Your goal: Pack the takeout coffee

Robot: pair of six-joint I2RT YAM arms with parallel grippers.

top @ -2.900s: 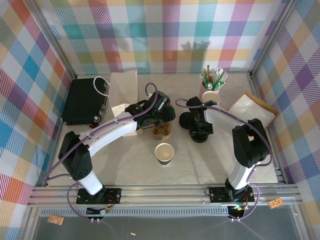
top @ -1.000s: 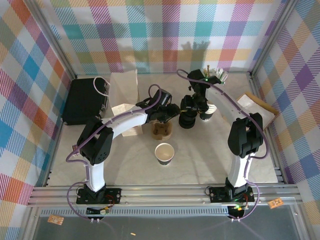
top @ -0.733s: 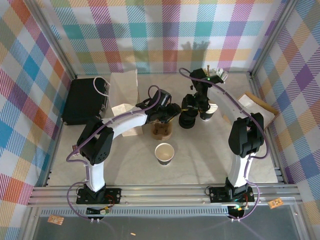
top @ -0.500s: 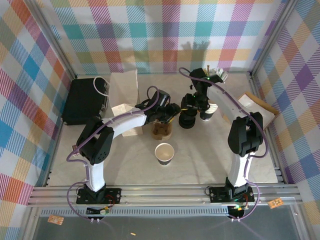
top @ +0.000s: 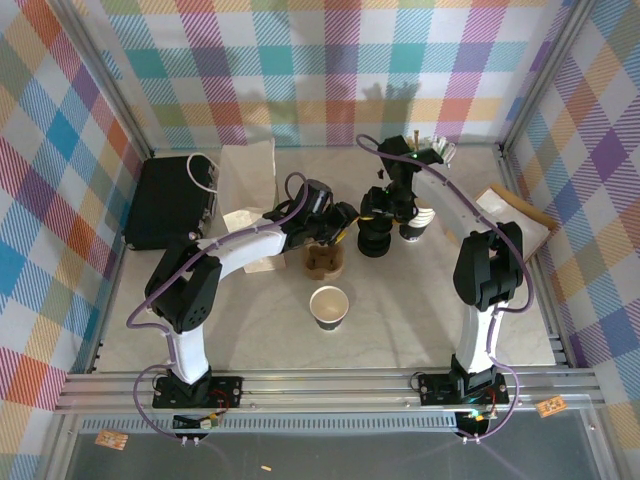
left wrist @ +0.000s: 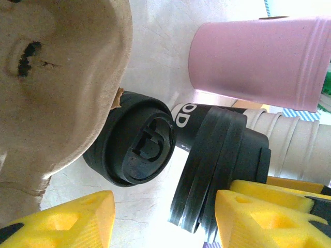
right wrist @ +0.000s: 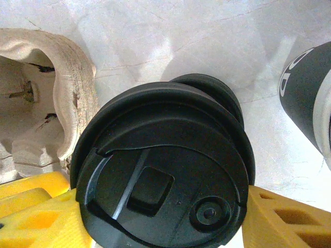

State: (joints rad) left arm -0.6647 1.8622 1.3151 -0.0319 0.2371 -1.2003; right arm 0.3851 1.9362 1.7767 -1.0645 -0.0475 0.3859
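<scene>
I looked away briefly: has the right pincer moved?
Yes. The right pincer has gone toward the back wall: it was level with the tray, and now sits farther back than it, gripping a lid.

Right gripper (right wrist: pixel 160 212) moved back to the lid stack (top: pixel 372 240), left gripper (left wrist: pixel 165 219) shifted toward it, opening slightly

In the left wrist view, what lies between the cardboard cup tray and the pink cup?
A stack of black lids, close beside the cardboard tray and short of the pink cup; the left wrist view shows it.
</scene>
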